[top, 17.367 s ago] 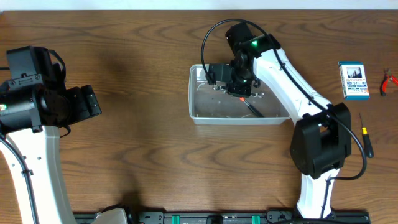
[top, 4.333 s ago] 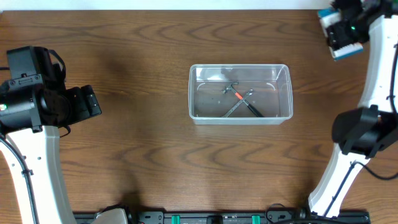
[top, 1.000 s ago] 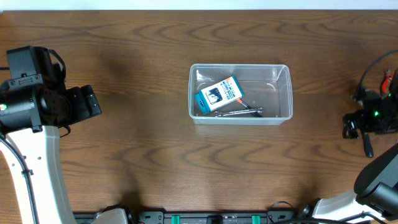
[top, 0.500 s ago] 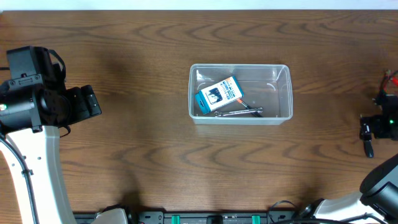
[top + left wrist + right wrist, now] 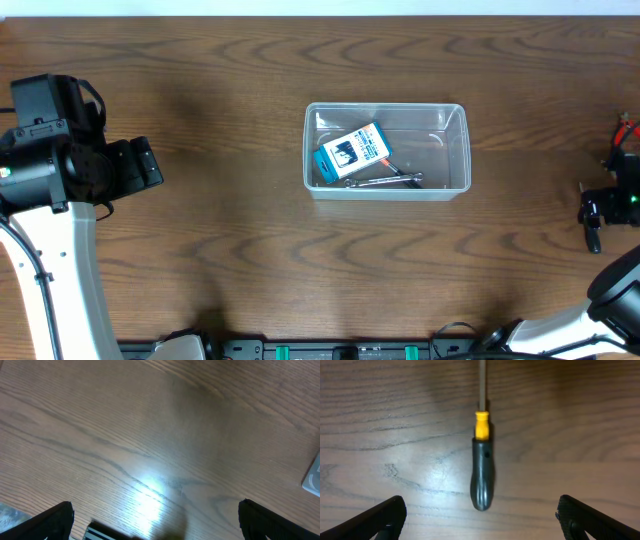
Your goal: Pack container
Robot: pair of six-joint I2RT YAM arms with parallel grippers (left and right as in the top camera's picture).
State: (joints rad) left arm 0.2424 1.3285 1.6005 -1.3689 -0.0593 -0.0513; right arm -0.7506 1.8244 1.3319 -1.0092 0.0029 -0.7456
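Observation:
The clear plastic container stands at mid-table. In it lie a blue card package and metal hand tools. My right gripper hangs at the table's far right edge, open, above a screwdriver. The right wrist view shows the screwdriver's black handle and yellow collar lying on the wood between my spread fingers, untouched; right gripper. My left gripper stays far left, open over bare wood.
Red-handled pliers lie at the right edge, behind the right gripper. A corner of the container shows at the right edge of the left wrist view. Bare wood lies between the left arm and the container.
The blue package, held at the back right 4.3 s ago, now lies in the container. My right gripper has shifted to the right edge over the screwdriver. The left arm is unmoved.

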